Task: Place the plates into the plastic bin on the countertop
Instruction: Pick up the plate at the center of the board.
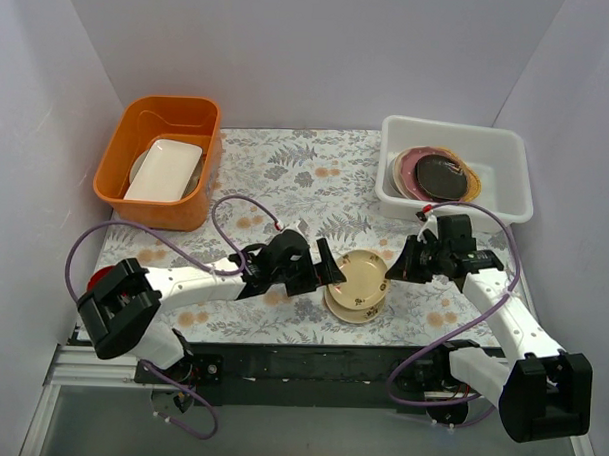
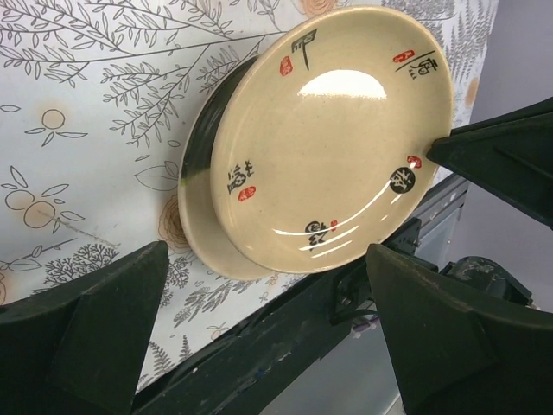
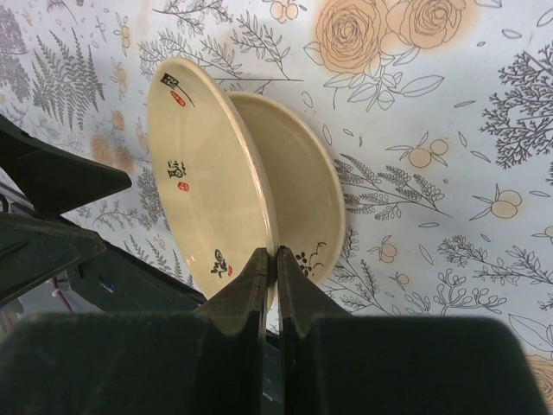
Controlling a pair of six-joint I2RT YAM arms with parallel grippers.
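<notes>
R claw (image 3: 276,259) clamped on rim of cream round ceramic plate (image 3: 203,164); whitish plastic bin (image 1: 507,160) lies far-right of it; L claw (image 1: 329,272) apart.

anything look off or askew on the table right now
Yes: the top cream plate is tipped up off the lower cream plate near the front edge of the countertop, its rim pinched in the right gripper. Nothing looks spilled or broken.

Bright, even light from overhead fills the scene, leaving only soft shadows on the desk (image 1: 286,177) beside the plate (image 2: 337,147). A white glare patch marks that plate's upper half. The fingers (image 3: 242,303) below it look dark and blurred.
</notes>
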